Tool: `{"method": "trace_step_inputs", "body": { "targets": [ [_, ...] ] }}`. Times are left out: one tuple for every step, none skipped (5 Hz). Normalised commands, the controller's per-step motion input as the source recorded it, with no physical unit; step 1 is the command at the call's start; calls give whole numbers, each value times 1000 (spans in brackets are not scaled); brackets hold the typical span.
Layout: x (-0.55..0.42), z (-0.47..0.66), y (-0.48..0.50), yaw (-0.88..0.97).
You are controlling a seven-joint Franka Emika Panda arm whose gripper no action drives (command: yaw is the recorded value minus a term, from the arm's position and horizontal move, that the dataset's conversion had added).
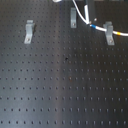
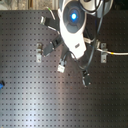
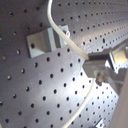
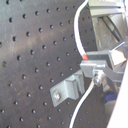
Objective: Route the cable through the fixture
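Closest to me the black perforated table (image 1: 60, 95) is bare, hole after hole with nothing on it. Farther back, in the first exterior view, stand the three grey clips: the longer slanted clip (image 1: 30, 31) off to the first exterior view's left, untouched and well apart from the rest; the slim straight fixture (image 1: 73, 19) in the middle; and the broad-headed clip (image 1: 108, 33) to the first exterior view's right.

The cable (image 1: 82, 16) already runs through that broad-headed clip, its yellow stretch (image 1: 122, 33) trailing out the far side and its blue band (image 1: 91, 23) sitting between the two clips. From there it curves up just beside the fixture and out of the picture.

In the second wrist view the tool (image 4: 97, 75) looks closed on the cable, pinching it right next to the fixture (I can't see the fingertips cleanly, so that is my reading). The cord brushes the fixture's edge but doesn't look seated in its slot.

So I'd say one clip is threaded, and tucking the cable into the slim fixture is what remains.
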Motion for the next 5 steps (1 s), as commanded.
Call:
{"method": "trace_step_inputs", "body": {
  "targets": [
    [-114, 384, 65, 120],
    [-48, 427, 91, 49],
    [-21, 412, 78, 71],
    [-58, 341, 15, 231],
    [1, 259, 6, 300]
  ]
}}
